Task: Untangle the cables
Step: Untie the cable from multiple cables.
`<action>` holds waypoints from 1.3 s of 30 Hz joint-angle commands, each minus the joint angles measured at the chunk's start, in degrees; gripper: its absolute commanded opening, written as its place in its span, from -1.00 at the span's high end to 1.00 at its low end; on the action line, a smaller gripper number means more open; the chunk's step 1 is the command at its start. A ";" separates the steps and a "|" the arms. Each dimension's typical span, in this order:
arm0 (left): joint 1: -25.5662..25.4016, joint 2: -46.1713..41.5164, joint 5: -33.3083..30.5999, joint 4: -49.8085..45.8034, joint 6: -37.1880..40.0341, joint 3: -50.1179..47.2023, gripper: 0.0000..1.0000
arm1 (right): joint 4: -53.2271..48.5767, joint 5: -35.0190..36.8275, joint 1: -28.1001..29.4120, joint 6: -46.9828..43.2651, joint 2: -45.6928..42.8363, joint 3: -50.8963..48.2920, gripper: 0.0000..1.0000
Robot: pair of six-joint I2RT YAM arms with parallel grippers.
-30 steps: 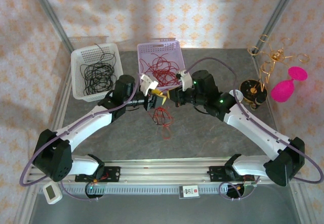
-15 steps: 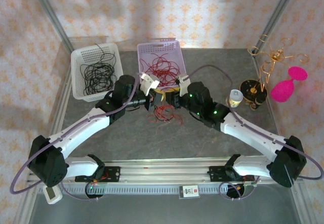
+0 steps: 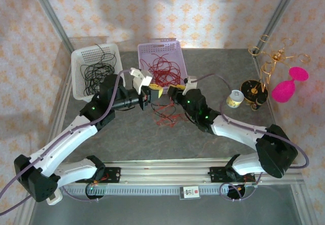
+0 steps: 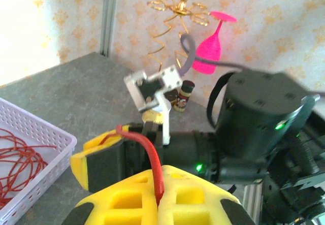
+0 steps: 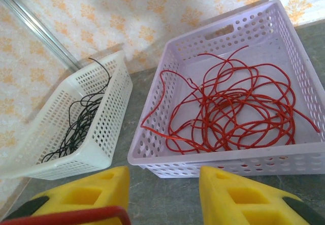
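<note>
On the worktop between the two arms, a loose snarl of red wire is not yet sorted, so the job looks only part done. Other red cables already rest in the lilac basket, and black cables rest in the white basket.

The left pincer is clenched on one red strand that rises from between its yellow pads. The right pincer is released, its pads apart, with a red wire lying against one of them.

Compared with a second ago, the left pincer has closed and the right one has let go. The left arm has raised its pincer higher. The snarl, then a narrow loop, now sprawls wider.
</note>
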 commanded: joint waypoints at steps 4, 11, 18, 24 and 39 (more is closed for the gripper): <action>-0.39 -2.71 -1.58 -1.55 -0.46 8.06 1.00 | 3.05 1.72 -1.03 3.93 3.00 -6.22 0.20; -0.39 -2.69 -7.91 -3.49 0.56 13.79 1.00 | 5.59 2.59 -2.31 6.89 2.75 -16.84 0.22; -0.44 -0.91 -11.82 -1.28 -1.34 14.61 1.00 | -1.51 1.00 -3.78 1.55 -8.86 -19.63 0.09; -0.41 1.45 -12.52 0.96 -3.80 13.03 1.00 | -5.20 -21.68 -3.87 -11.25 -20.99 -13.67 -0.27; -0.42 3.26 -10.08 2.19 -6.36 12.13 1.00 | 0.63 -26.71 1.32 -13.42 -9.61 7.23 -0.26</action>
